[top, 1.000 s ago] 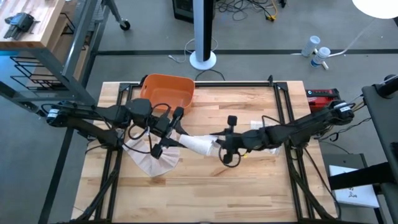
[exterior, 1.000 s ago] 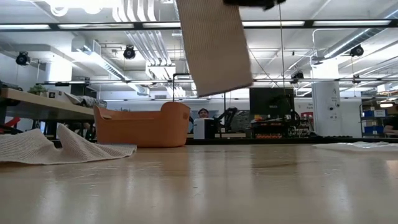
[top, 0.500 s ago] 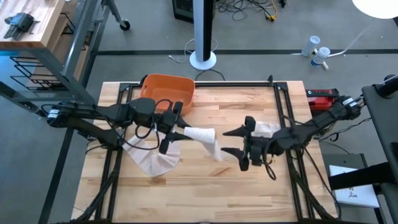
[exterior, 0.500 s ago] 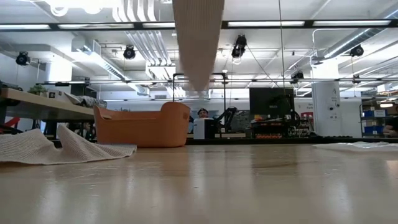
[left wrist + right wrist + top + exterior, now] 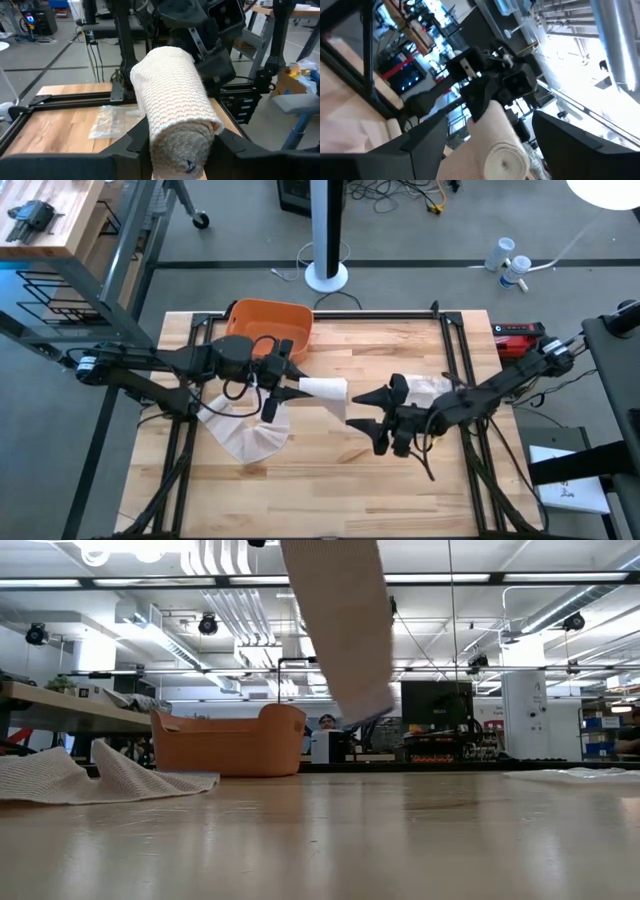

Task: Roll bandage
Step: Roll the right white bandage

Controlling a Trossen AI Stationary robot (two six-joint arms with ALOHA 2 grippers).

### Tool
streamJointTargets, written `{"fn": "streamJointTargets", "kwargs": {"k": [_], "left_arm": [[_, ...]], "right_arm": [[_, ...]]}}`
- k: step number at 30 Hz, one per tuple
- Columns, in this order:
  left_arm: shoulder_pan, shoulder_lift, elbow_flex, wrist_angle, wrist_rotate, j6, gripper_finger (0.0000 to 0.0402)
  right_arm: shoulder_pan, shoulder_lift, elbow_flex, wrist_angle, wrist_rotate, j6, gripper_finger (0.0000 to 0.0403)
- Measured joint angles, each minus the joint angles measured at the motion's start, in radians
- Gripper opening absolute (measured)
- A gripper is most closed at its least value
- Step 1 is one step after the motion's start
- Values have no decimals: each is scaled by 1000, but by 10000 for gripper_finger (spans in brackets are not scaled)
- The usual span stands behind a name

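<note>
Bandage roll [image 5: 175, 117] | clamped in left tool [image 5: 272, 385] | right tool [image 5: 372, 420] wide, apart

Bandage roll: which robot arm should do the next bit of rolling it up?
Probably the right. The left gripper is shut on the bandage roll, holding it above the table. The right gripper is open, empty, beside the roll's free end.

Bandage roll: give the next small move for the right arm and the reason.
Probably bring the right pincer back to the free end of the bandage roll and close on it. The left pincer holds the roll raised above the table, while the right one stands open and apart from it.
</note>
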Motion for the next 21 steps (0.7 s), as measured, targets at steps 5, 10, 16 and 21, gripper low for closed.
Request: {"fn": "streamJointTargets", "kwargs": {"k": [5,10,16,21], "left_arm": [[2,4,0,-15,2,0,115],[0,9,0,-42,12,-26,116],[0,9,0,-47,98,-59,116],[1,8,0,-45,108,-64,116]], "right_arm": [[-35,39,41,-6,-29,21,266],[-75,87,115,-128,-45,37,266],[-100,109,176,-253,-28,72,280],[-107,112,180,-270,-18,62,276]]}}
